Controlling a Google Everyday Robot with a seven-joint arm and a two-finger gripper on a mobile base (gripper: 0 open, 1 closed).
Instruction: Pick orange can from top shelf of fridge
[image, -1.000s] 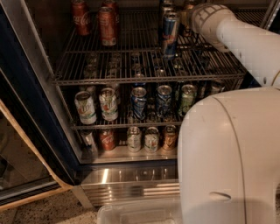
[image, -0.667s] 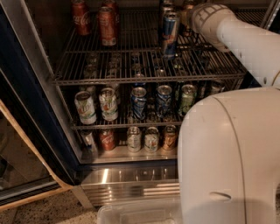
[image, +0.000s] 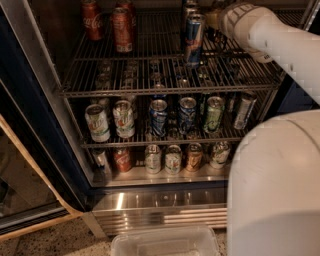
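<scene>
**Open lane toward nine o'clock**

Camera view: A red Coca-Cola can (image: 122, 29), a standard drink can with a silver lid, stands upright at 11 o'clock. It is on the grey wire top shelf (image: 150, 80) of the dark-blue-framed, glass-door fridge (image: 160, 202), with another red Coca-Cola can (image: 92, 20) just beside it at its 9 o'clock.

The tool (image: 216, 19) is at 1 o'clock over the same shelf, ahead of the white arm (image: 280, 42) and near a tall blue-and-silver slim can (image: 194, 35). I cannot tell whether its fingers are apart or together, so I cannot say which of the approach, the grasp and the withdrawal are left to do.

Bare rack lies between the slim can and the nearer Coca-Cola can, giving room to travel toward 9 o'clock. The slim can, the Coca-Cola cans and the shelf's thicker front rail (image: 165, 92) are the edges to mind.
</scene>
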